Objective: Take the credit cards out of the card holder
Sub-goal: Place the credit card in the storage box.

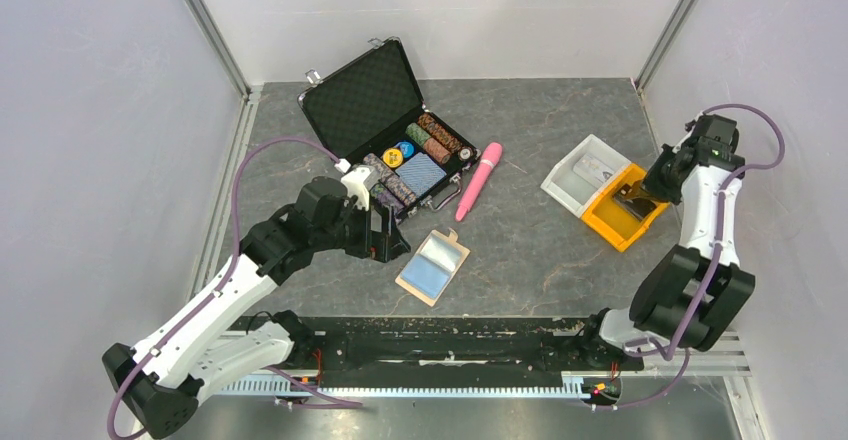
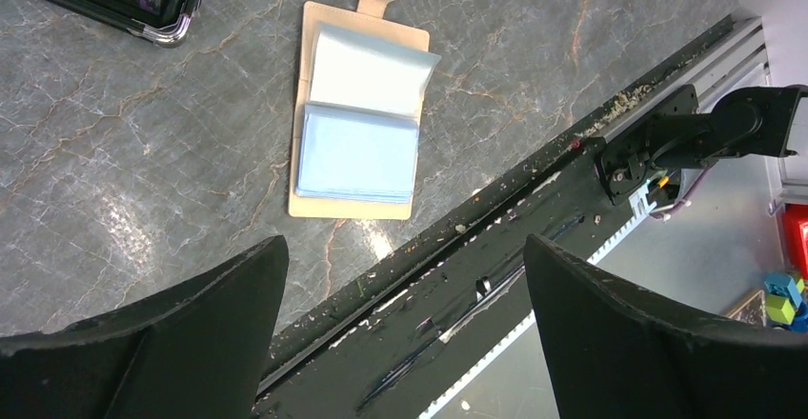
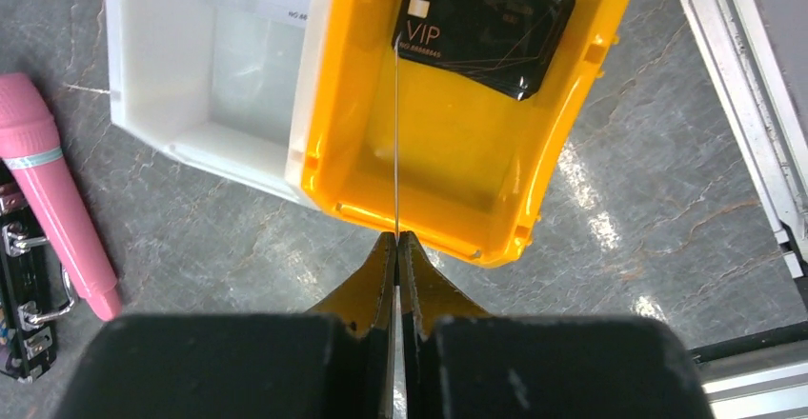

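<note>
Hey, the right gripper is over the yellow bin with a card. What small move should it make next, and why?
Probably open the right gripper to release the card. It pinches that card edge-on over the yellow bin, where a black VIP card already lies, so letting go should drop it in.

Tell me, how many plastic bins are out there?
2: a white bin and a yellow bin, touching side by side on the table's right; none seem hidden.
</note>
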{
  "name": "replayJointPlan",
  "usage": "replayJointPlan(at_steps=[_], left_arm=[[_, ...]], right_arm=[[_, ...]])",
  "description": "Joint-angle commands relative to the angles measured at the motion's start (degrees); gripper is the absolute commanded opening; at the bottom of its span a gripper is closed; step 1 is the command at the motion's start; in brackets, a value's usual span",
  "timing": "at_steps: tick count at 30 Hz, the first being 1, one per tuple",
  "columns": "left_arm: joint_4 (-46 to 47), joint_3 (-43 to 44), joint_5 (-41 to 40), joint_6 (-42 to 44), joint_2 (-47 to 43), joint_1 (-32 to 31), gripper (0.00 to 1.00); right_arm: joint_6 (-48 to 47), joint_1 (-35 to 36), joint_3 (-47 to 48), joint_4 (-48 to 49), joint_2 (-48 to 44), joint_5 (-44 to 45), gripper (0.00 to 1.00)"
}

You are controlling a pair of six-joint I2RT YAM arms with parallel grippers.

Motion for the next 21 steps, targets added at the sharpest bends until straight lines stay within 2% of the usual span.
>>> replayJointPlan(at_steps=[1,8,21], left_arm=[[0.2,-0.2,-1.7,3.4,-0.9,-0.2,1.00],[-0.2,0.0,-3.5,3.3,-0.6,-0.2,1.00],[-0.6,0.3,-7.3,3.3,-1.8,-0.1,1.00]], right_arm=[[-2.4,-1.2,4.8,0.2,2.8,1.2,0.00],[-3.0,-2.0,4.9,2.2,7.1,-4.5,0.00],[-3.2,-2.9,5.7,5.3,12.5,-5.9,0.00]])
